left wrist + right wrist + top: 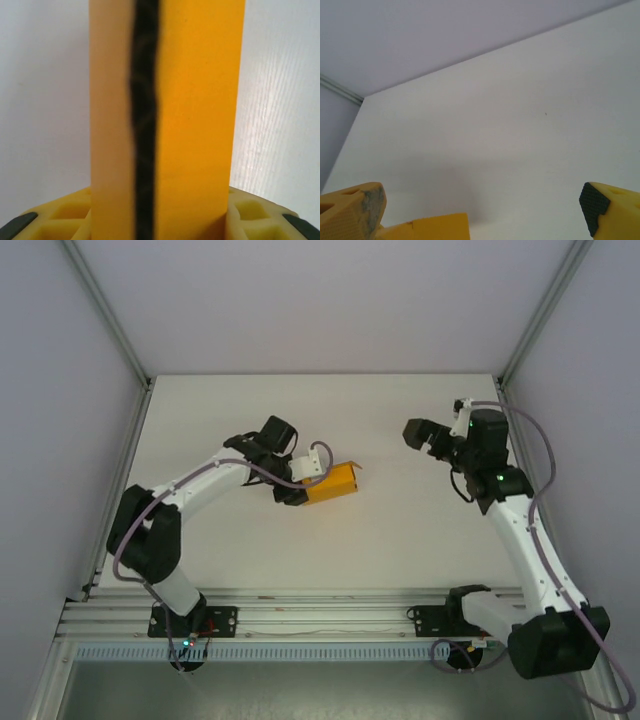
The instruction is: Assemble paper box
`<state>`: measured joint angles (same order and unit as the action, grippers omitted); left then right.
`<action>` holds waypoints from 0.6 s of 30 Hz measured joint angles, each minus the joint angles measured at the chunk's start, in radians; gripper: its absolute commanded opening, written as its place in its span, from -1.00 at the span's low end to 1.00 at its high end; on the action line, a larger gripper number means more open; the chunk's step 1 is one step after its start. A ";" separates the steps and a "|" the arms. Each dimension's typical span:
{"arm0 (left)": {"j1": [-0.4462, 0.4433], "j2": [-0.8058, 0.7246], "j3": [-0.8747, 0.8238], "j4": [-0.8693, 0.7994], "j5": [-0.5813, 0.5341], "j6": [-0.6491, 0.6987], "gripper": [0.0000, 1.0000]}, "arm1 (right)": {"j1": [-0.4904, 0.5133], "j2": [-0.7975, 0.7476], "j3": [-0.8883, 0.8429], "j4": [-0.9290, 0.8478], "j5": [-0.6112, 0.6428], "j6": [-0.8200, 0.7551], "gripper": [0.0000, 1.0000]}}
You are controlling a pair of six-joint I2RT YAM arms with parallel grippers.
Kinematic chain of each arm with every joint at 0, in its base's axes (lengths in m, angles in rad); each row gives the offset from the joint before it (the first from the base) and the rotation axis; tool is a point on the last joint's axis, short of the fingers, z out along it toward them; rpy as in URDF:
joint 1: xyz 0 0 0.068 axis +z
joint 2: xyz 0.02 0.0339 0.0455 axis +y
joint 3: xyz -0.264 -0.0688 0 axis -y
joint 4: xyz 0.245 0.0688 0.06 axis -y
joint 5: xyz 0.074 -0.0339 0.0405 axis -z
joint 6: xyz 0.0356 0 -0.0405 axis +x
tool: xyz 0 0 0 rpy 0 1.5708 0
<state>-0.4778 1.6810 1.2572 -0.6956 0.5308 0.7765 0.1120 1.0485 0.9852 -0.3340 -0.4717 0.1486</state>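
Note:
The paper box (333, 481) is a small orange-yellow folded box in the middle of the white table, tilted. My left gripper (300, 486) is shut on its left end. In the left wrist view the paper box (200, 110) stands straight out from the left gripper (160, 222), and a dark slit runs down between its two card walls. The yellow fingers (255, 215) press on both sides. My right gripper (422, 435) hovers open to the right of the box, apart from it. In its own view the right gripper (482, 210) holds nothing, and a corner of the paper box (440, 227) peeks in low left.
The white table (400, 540) is walled by pale panels with aluminium frame posts (105, 310) at the back corners. A metal rail (320, 618) carrying both arm bases runs along the near edge.

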 measured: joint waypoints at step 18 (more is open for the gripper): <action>0.000 0.216 0.217 -0.256 0.064 0.063 -0.25 | 0.283 0.339 0.124 -0.249 -0.169 -0.815 0.46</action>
<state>-0.4778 1.8965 1.4738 -0.9512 0.5949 0.8394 0.3946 1.3876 1.1091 -0.5827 -0.6407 -0.6662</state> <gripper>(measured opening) 0.437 0.764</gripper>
